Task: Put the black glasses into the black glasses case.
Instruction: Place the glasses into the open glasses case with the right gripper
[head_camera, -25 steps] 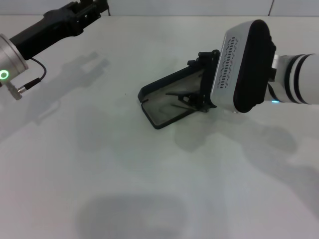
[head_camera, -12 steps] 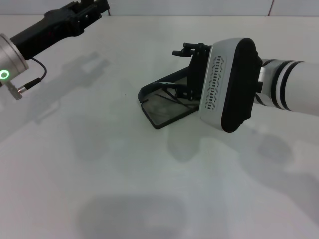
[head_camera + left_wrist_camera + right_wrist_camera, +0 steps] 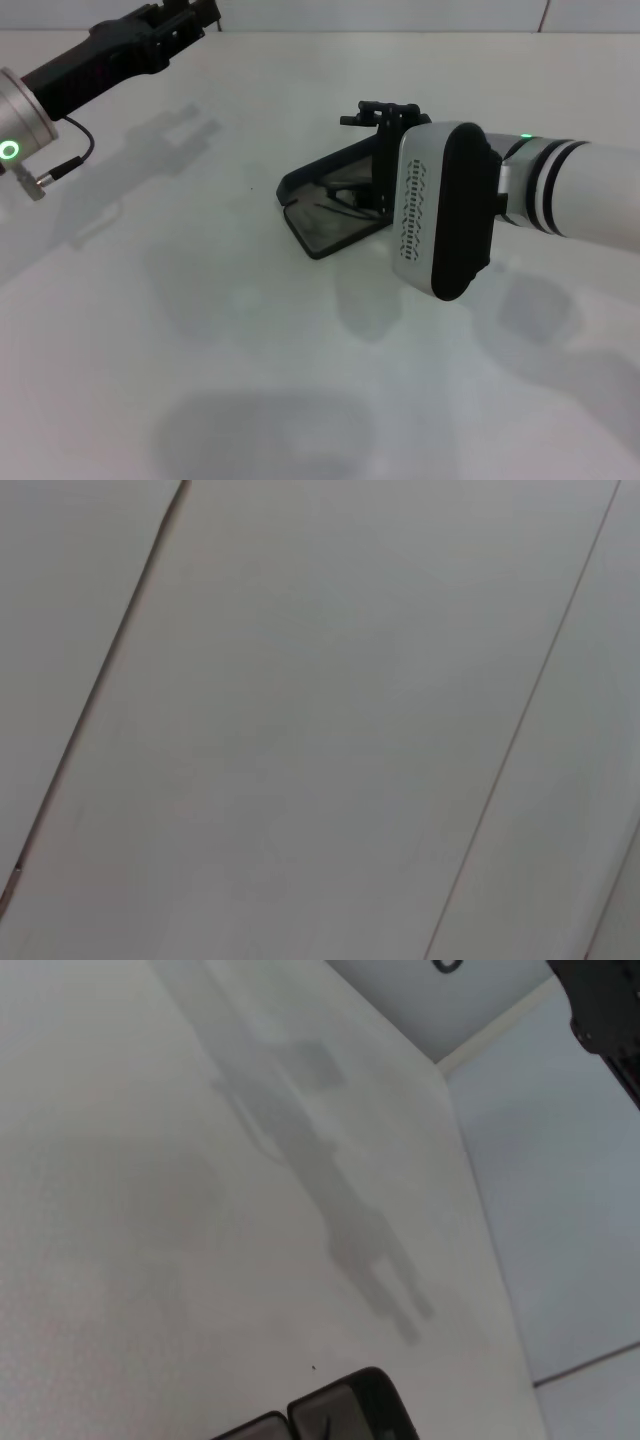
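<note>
The black glasses case (image 3: 322, 230) lies open at the middle of the table, its lid (image 3: 335, 165) tilted up at the back. The black glasses (image 3: 346, 196) hang from my right gripper over the case, partly hidden behind my right wrist. My right gripper (image 3: 362, 112) hovers above the lid's far end, open, with the glasses hanging from it. My left gripper (image 3: 190, 15) is parked at the far left edge of the table, away from the case.
The white table (image 3: 200, 330) is bare around the case. My bulky right forearm (image 3: 445, 210) reaches in from the right and covers the case's right end. The left wrist view shows only plain pale surface.
My right gripper drew left toward the camera. The left arm has not moved.
</note>
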`<action>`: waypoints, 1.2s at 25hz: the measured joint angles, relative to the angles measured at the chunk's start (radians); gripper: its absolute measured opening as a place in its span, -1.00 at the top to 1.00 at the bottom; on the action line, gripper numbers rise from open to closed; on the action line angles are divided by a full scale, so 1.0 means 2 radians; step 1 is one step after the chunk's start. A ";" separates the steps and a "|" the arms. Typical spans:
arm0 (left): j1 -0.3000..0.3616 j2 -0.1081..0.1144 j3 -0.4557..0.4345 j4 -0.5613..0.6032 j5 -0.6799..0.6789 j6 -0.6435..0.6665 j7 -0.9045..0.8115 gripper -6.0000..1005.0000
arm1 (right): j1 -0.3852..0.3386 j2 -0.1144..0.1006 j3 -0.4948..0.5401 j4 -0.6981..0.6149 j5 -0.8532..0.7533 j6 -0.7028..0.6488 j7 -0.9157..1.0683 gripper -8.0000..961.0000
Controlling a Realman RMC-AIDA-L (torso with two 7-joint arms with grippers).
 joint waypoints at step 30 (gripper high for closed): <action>-0.001 0.000 0.000 0.000 -0.001 0.000 0.000 -0.07 | 0.008 -0.002 0.238 -0.083 0.150 -0.321 0.011 -0.38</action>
